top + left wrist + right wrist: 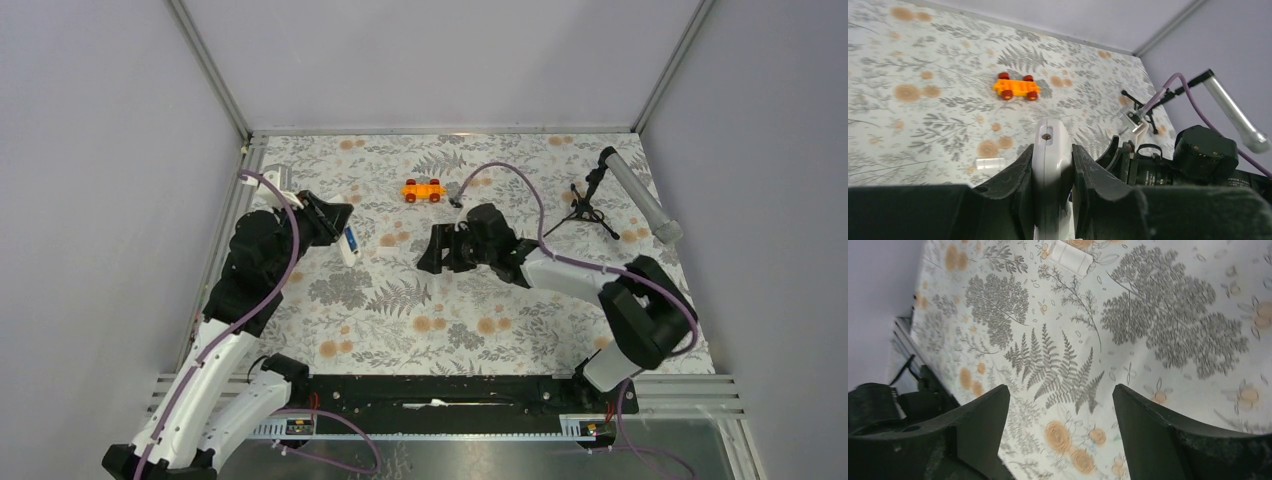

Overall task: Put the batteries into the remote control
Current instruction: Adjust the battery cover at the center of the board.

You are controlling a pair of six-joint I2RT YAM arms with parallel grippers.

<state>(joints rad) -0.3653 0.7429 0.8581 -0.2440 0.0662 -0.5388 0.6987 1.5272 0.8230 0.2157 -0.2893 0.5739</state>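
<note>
Left wrist view, left claw [1051,152] clamping white remote control [1048,132], right claw [1060,395] agape

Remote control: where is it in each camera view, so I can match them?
Top external: remote control left of centre, clamped in the left gripper.
Left wrist: bottom centre, between the fingers.
Right wrist: not in it.
Shared landmark: orange toy car, beyond it in top and left wrist views.

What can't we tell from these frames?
- Battery bay of the remote control: the left wrist view shows it edge-on, and the left gripper covers its sides.
- The batteries: none seen loose. The blue spot on the remote in the top view is too small to tell.
- A small white piece, right wrist view: identity unclear.
</note>
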